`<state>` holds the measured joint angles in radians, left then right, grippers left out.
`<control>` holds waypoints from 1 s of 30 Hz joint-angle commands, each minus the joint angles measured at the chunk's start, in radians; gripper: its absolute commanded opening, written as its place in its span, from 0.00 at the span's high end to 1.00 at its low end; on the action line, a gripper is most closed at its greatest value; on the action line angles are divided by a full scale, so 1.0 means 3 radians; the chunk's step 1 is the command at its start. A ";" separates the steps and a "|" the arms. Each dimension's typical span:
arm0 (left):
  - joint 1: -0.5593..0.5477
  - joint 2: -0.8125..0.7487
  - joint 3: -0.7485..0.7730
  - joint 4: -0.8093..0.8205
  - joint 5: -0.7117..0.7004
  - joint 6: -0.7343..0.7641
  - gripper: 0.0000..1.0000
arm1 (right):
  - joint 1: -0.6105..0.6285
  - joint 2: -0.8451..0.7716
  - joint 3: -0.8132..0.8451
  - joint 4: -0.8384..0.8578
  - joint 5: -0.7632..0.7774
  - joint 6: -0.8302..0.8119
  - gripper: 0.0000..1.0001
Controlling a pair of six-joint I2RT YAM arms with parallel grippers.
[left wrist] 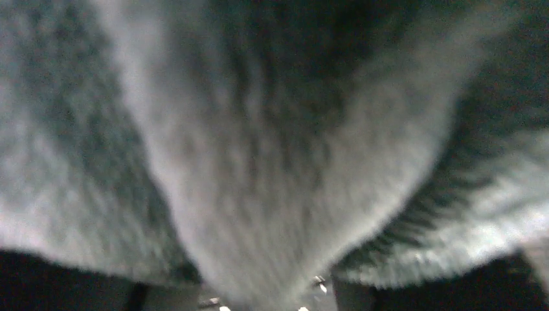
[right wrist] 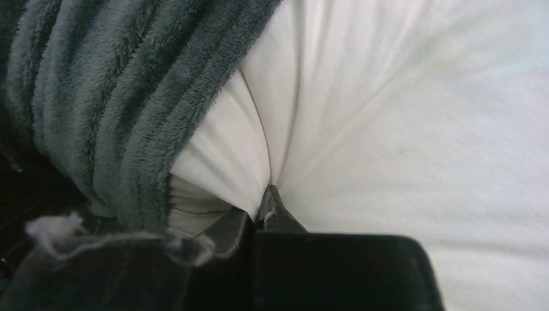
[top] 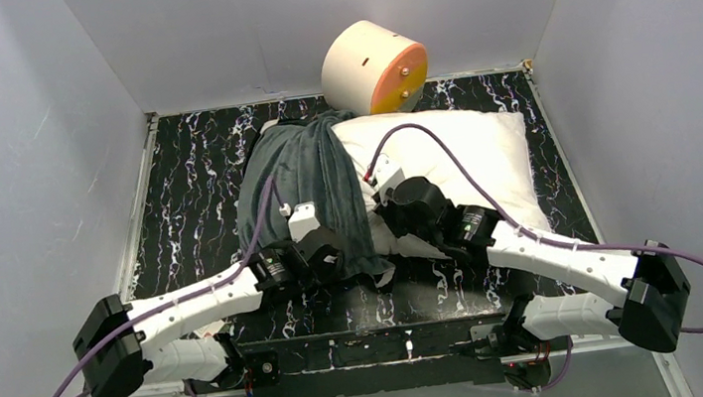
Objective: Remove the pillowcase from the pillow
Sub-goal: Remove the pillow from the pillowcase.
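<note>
Pillow: we see the white pillow [top: 468, 160] lying across the middle of the dark marbled tabletop [top: 189, 207], its right part bare and its left end inside the sleeve
Pillowcase: the pillowcase [top: 310, 173] shows its plain grey face, bunched in ridges over the pillow's left end, so we judge it partly drawn off and not yet free
Right tool: the right tool [right wrist: 264, 206] has its fingers together, clamped on a pinched fold of the pillow's white cloth just beside the grey edge; we read this as an anchor, so the pillow does not follow when the sleeve is pulled
Left tool: the left tool [top: 329, 257] sits at the near edge of the bunched pillowcase; its wrist view is filled with blurred grey plush, and its fingers are still apart, closing but not yet gripping
Step in hand: we judge the left side is taking hold of the sleeve to draw it leftward, away from the anchor
Risk: the pinch holds only a thin fold, which could slip under a hard pull
Cylinder: a cream-and-orange cylinder [top: 375, 68] rests by the far wall, near the pillow's far edge, out of the pulling path
</note>
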<state>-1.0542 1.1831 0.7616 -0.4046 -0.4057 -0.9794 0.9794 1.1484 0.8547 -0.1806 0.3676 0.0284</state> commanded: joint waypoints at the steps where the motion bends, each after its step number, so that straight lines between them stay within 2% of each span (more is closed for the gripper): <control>1: -0.0004 0.0229 0.0124 0.0052 -0.1075 0.0054 0.59 | -0.0069 -0.0219 0.0160 0.0111 -0.0100 0.0302 1.00; 4: -0.0004 0.0278 0.0314 -0.0562 -0.1505 -0.0290 0.92 | -0.0174 -0.0275 0.0081 0.0053 -0.0012 0.0283 1.00; 5: -0.0006 0.0253 0.0343 -0.0784 -0.1593 -0.0411 1.00 | -0.0216 -0.0290 0.0037 0.0032 0.0035 0.0268 1.00; 9: -0.0006 0.0025 0.0333 -0.1746 -0.1770 -0.1068 1.00 | -0.0484 -0.0364 -0.0125 -0.0116 0.0087 0.0182 1.00; 11: -0.0004 -0.0147 0.0304 -0.2020 -0.1731 -0.1117 1.00 | -0.0566 -0.0431 -0.0221 -0.0193 0.0034 0.0134 1.00; 14: -0.0004 -0.0413 0.0287 -0.2116 -0.1605 -0.0931 1.00 | -0.0601 -0.0575 -0.0354 -0.0231 0.0038 0.0025 1.00; 16: -0.0004 -0.0591 0.0261 -0.1654 -0.1322 -0.0177 0.80 | -0.0601 -0.0673 -0.0397 -0.0243 0.0019 -0.0060 1.00; 17: -0.0004 -0.0666 0.0275 -0.1309 -0.1108 0.0164 0.67 | -0.0601 -0.0714 -0.0392 -0.0268 -0.0031 -0.0088 1.00; 19: -0.0004 -0.0766 0.0395 -0.1148 -0.0743 0.0378 0.42 | -0.0601 -0.0803 -0.0377 -0.0325 0.0015 -0.0231 1.00; 20: -0.0004 -0.0807 0.0471 -0.1079 -0.0606 0.0420 0.34 | -0.0601 -0.0854 -0.0390 -0.0343 0.0070 -0.0284 1.00; 23: -0.0005 -0.0900 0.0787 -0.0834 -0.0096 0.0764 0.19 | -0.0601 -0.0990 -0.0441 -0.0437 -0.0019 -0.0492 1.00; 26: -0.0004 -0.0875 0.1208 -0.0829 0.0102 0.0989 0.12 | -0.0601 -0.1071 -0.0461 -0.0615 -0.0174 -0.0681 1.00; 30: -0.0003 -0.0571 0.1816 -0.1449 -0.0511 0.1066 0.02 | -0.0601 -0.1193 -0.0443 -0.0771 -0.0254 -0.0885 1.00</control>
<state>-1.0630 0.9562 1.1439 -0.7242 -0.4316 -0.7612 0.8135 0.8345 0.7231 -0.2981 0.2428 -0.1467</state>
